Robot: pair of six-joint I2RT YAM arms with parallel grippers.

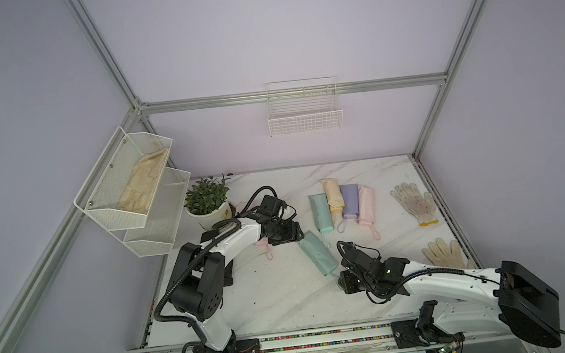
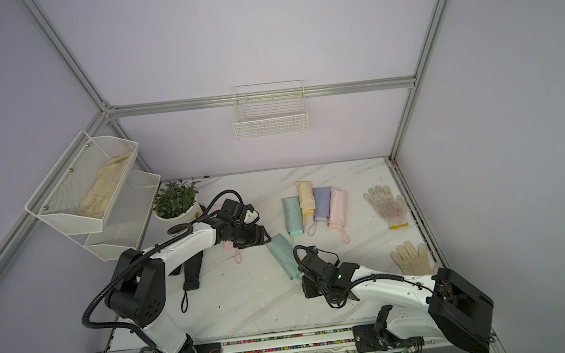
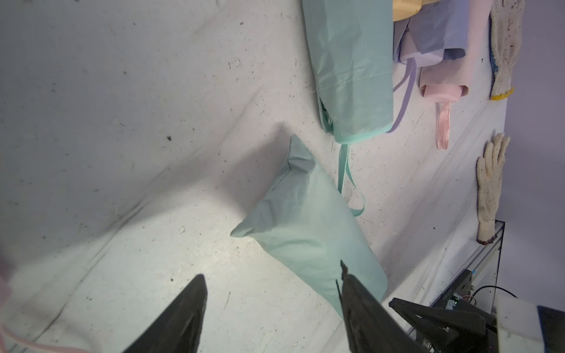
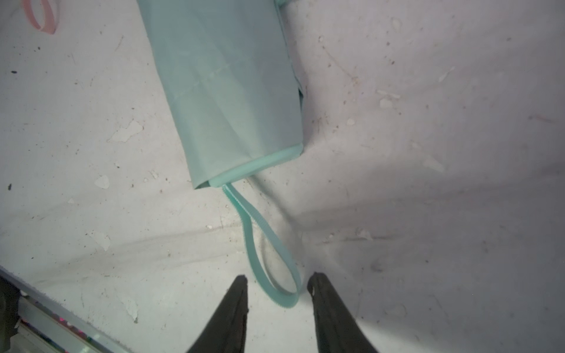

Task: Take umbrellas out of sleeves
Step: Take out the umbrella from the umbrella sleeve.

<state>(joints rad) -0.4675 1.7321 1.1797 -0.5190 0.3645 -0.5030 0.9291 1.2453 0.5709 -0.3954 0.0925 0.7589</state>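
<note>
Umbrella loop [image 4: 276, 298], between right pincer [image 4: 278, 275], wrist view

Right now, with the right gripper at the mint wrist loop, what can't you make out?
- Whether the right gripper touches the mint fabric wrist loop: in both top views its own wrist hides it.
- The mint sleeved umbrella: near end partly behind the right arm in the top right view.
- The pink fabric piece: mostly under the left arm; sleeve or umbrella unclear.
- The black fabric piece: far end under the left arm.
</note>
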